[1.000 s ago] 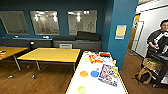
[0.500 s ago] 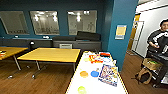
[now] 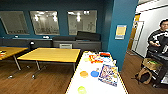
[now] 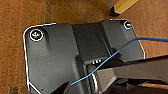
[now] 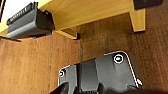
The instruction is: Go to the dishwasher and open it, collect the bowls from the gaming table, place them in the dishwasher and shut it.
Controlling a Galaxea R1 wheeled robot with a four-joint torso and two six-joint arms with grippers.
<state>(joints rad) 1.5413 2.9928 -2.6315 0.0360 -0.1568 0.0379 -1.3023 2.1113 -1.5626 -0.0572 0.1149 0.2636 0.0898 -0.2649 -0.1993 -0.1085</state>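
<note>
The gaming table (image 3: 75, 85), long and white-topped, stretches away from me at the centre right of the head view. On it lie an orange bowl (image 3: 83, 74), a blue bowl (image 3: 94, 73) right beside it, and a green bowl (image 3: 81, 89) nearer to me at the picture's lower edge. A colourful board game (image 3: 109, 73) lies to the right of the bowls, with more bright game pieces (image 3: 96, 58) at the far end. The dishwasher is out of view. Both wrist views look down on brown wooden floor past the robot's dark plate.
A yellow-topped table (image 3: 51, 54) stands left of the white one, another (image 3: 8, 51) at the far left. Dark low cabinets (image 3: 65, 43) line the blue back wall. A teal pillar (image 3: 121, 37) rises right of the table. A person (image 3: 158, 42) stands at the right with a rig and bags.
</note>
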